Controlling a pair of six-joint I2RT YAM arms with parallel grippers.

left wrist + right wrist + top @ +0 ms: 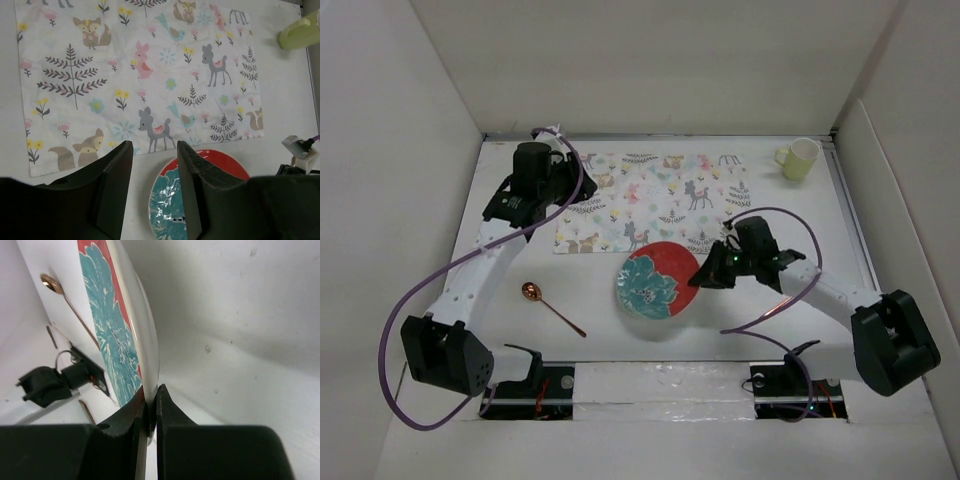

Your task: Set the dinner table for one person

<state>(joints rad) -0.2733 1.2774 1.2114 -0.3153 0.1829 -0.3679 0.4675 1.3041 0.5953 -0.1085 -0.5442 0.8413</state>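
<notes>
REMOTE RIG: My right tool [151, 415] is pinched narrow on the rim of the red plate [655, 283] with its teal flower. The plate is at the near edge of the animal-print placemat [650, 200]; it is lifted. My left tool [154, 155] hangs part-open and empty above the placemat. The white tabletop [790, 200] spreads beneath everything, with the copper spoon [552, 305] near-left and the pale green cup [798, 158] far-right. A rim pinch is a thin hold, I judge, so I should move slowly, carry the plate level, centre it on the placemat and release only once it rests flat.
</notes>
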